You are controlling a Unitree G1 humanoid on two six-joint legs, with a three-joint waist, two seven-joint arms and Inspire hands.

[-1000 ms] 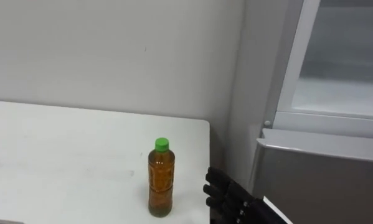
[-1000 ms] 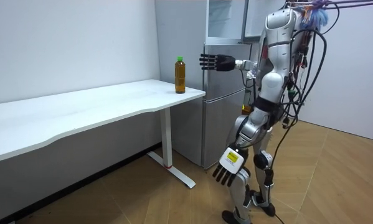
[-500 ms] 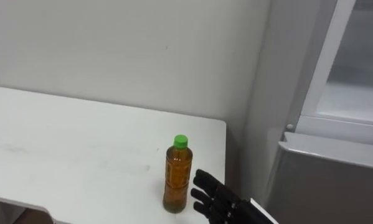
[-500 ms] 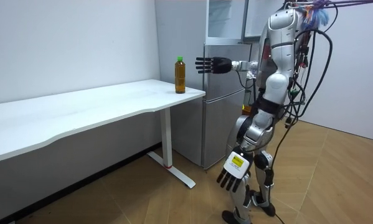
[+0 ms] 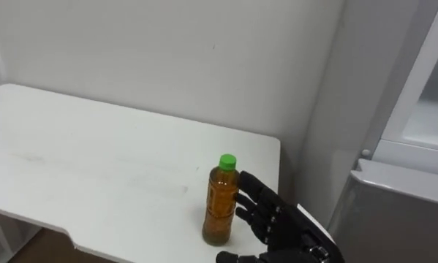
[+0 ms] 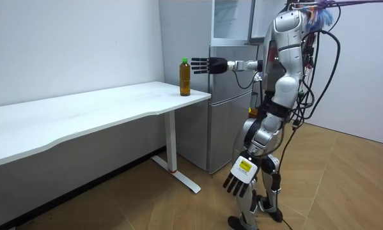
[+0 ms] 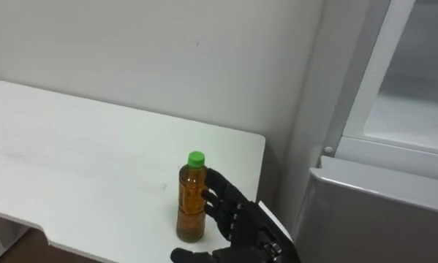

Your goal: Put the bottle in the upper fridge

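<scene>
My left hand [image 6: 238,182] hangs loose at my leg, fingers relaxed. A smooth white table [image 5: 94,168] runs to a rounded corner, where the clear plastic bottle [image 5: 221,201] stands upright, amber inside, round green cap. My black right hand [image 5: 273,219] is just beside it, fingers straight and spread, grasping nothing. Rightward stands the flat grey fridge [image 5: 401,212].

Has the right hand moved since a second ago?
Yes. In the room view the right hand has shifted away from the fridge toward the bottle, now just beside it.
</scene>
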